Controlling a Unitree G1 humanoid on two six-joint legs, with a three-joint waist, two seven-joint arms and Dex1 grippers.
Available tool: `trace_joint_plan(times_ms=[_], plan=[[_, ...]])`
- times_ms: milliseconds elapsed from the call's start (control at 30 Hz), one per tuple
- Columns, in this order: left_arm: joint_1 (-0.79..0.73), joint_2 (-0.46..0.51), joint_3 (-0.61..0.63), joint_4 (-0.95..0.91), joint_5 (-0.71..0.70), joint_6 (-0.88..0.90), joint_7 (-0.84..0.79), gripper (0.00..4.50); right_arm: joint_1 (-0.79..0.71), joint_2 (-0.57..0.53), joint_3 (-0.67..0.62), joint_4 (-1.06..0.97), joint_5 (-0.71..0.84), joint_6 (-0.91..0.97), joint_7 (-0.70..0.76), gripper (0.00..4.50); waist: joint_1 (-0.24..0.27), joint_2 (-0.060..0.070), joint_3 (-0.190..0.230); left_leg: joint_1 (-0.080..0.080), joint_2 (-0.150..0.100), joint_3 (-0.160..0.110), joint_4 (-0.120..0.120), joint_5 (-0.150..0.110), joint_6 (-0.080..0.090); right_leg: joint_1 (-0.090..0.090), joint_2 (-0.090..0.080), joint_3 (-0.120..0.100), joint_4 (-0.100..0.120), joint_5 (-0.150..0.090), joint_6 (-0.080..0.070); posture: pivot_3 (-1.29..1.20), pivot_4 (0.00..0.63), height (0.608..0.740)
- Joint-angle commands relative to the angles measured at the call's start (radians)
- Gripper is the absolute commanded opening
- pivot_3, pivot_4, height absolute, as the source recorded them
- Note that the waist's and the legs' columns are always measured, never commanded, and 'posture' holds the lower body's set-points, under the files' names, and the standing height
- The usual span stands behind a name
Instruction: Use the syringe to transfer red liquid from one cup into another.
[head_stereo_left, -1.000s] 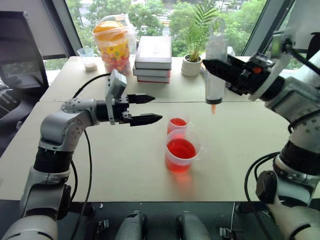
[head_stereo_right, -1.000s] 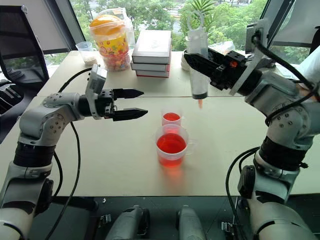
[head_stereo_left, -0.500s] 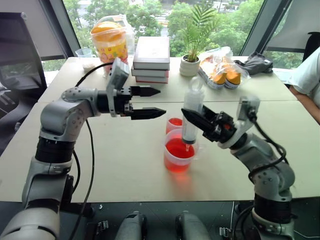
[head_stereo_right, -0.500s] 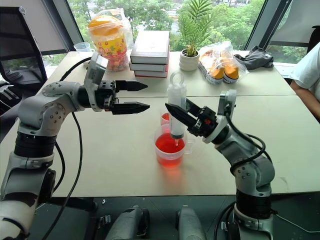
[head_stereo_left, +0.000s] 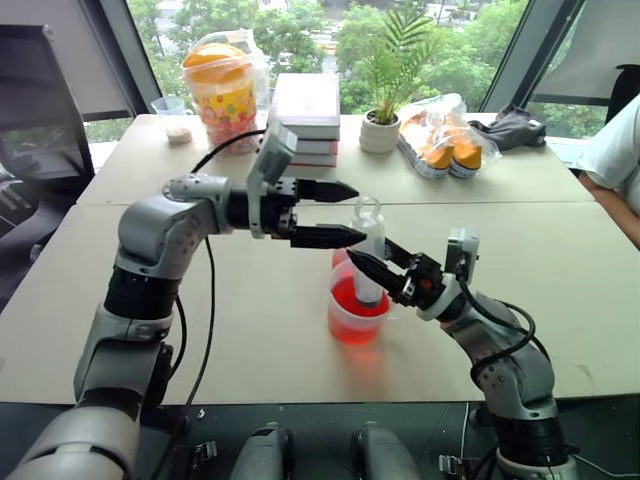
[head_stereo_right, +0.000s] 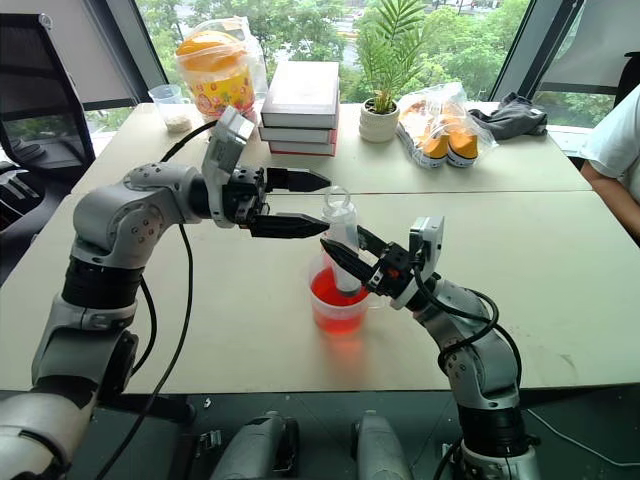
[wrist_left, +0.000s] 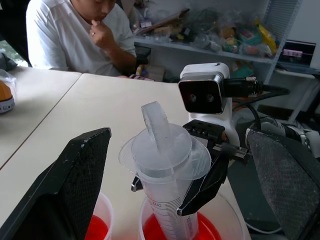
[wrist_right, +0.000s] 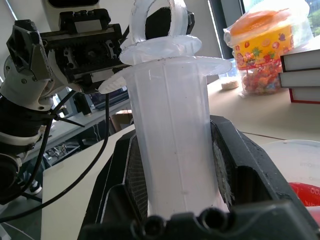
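**Clear plastic, matt black fingers**

The syringe (wrist_left: 167, 165) between the right gripper (head_stereo_left: 372, 270) fingers is frosted translucent plastic. Below it, the wide cup (head_stereo_left: 345, 325) is clear glossy plastic. The left gripper (head_stereo_left: 340, 212) pads (wrist_left: 75, 185) look rough and matt. Beneath them, the table (head_stereo_left: 250, 330) is smooth and matt.

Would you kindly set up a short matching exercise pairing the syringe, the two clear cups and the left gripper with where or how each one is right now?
1. large clear plastic syringe
2. wider clear plastic cup with a handle
3. smaller, narrower clear cup
4. left gripper

A. open, holding nothing
B. behind the wider cup, with red liquid inside
C. upright, clamped in the right gripper
D. the syringe's tip dips into it

Pairs: 1-C, 2-D, 3-B, 4-A
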Motion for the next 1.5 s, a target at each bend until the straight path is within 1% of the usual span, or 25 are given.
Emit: trace_joint_plan(times_ms=[33, 100, 167, 267, 333, 567, 800, 1233, 1500], plan=[[-0.038, -0.023, 0.010, 0.002, -0.010, 0.009, 0.024, 4.24, 0.007, -0.011, 0.010, -0.039, 0.008, -0.015, -0.004, 1.41, 0.000, 0.000, 0.000, 0.000, 0.000, 0.000, 0.000, 0.000, 0.000, 0.000, 0.000, 0.000, 0.000, 0.000, 0.000, 0.00, 0.150, 0.740], [-0.041, -0.035, 0.012, 0.008, -0.011, 0.013, 0.033, 3.63, 0.006, -0.014, 0.015, -0.041, 0.010, -0.015, -0.008, 1.41, 0.000, 0.000, 0.000, 0.000, 0.000, 0.000, 0.000, 0.000, 0.000, 0.000, 0.000, 0.000, 0.000, 0.000, 0.000, 0.00, 0.150, 0.740], [-0.042, -0.040, 0.015, 0.009, -0.015, 0.019, 0.033, 2.70, 0.006, -0.018, 0.020, -0.043, 0.008, -0.015, -0.009, 1.41, 0.000, 0.000, 0.000, 0.000, 0.000, 0.000, 0.000, 0.000, 0.000, 0.000, 0.000, 0.000, 0.000, 0.000, 0.000, 0.00, 0.150, 0.740], [-0.043, -0.043, 0.016, 0.007, -0.018, 0.026, 0.033, 1.06, 0.005, -0.024, 0.025, -0.043, 0.007, -0.015, -0.010, 1.41, -0.001, 0.000, 0.000, 0.000, 0.000, 0.000, 0.000, 0.000, 0.000, 0.000, 0.000, 0.000, 0.000, 0.000, 0.000, 0.00, 0.150, 0.740], [-0.042, -0.043, 0.014, 0.005, -0.019, 0.029, 0.030, 0.06, 0.003, -0.028, 0.028, -0.043, 0.007, -0.016, -0.011, 1.41, 0.000, 0.000, 0.000, 0.000, 0.000, 0.000, 0.000, 0.000, 0.000, 0.000, 0.000, 0.000, 0.000, 0.000, 0.000, 0.00, 0.150, 0.740], [-0.081, -0.037, 0.020, -0.001, -0.019, 0.041, 0.034, 0.06, -0.006, -0.042, 0.033, -0.041, 0.017, -0.011, -0.010, 1.41, 0.000, 0.000, 0.000, 0.000, 0.000, 0.000, 0.000, 0.000, 0.000, 0.001, 0.000, 0.000, 0.000, 0.000, 0.000, 0.00, 0.150, 0.740], [-0.163, -0.016, 0.063, 0.099, 0.012, -0.020, 0.031, 0.06, 0.002, -0.055, 0.049, -0.025, 0.038, 0.005, 0.016, 1.41, 0.001, 0.000, 0.000, 0.000, 0.000, 0.000, 0.000, 0.000, 0.000, 0.001, 0.000, 0.000, 0.000, 0.000, 0.000, 0.00, 0.150, 0.740], [-0.207, 0.024, 0.077, 0.210, 0.062, -0.120, -0.016, 0.06, 0.009, -0.070, 0.069, -0.016, 0.051, 0.016, 0.034, 1.41, 0.001, 0.000, 0.000, 0.000, 0.000, 0.000, 0.000, 0.000, 0.000, 0.001, 0.000, 0.000, 0.000, 0.000, 0.000, 0.00, 0.150, 0.740], [-0.215, 0.024, 0.076, 0.232, 0.069, -0.139, -0.024, 0.06, 0.004, -0.074, 0.066, -0.025, 0.057, 0.025, 0.032, 1.41, 0.001, 0.000, 0.000, 0.000, 0.000, 0.000, 0.000, 0.000, 0.000, 0.001, 0.000, 0.000, 0.000, 0.000, 0.000, 0.00, 0.150, 0.740]])
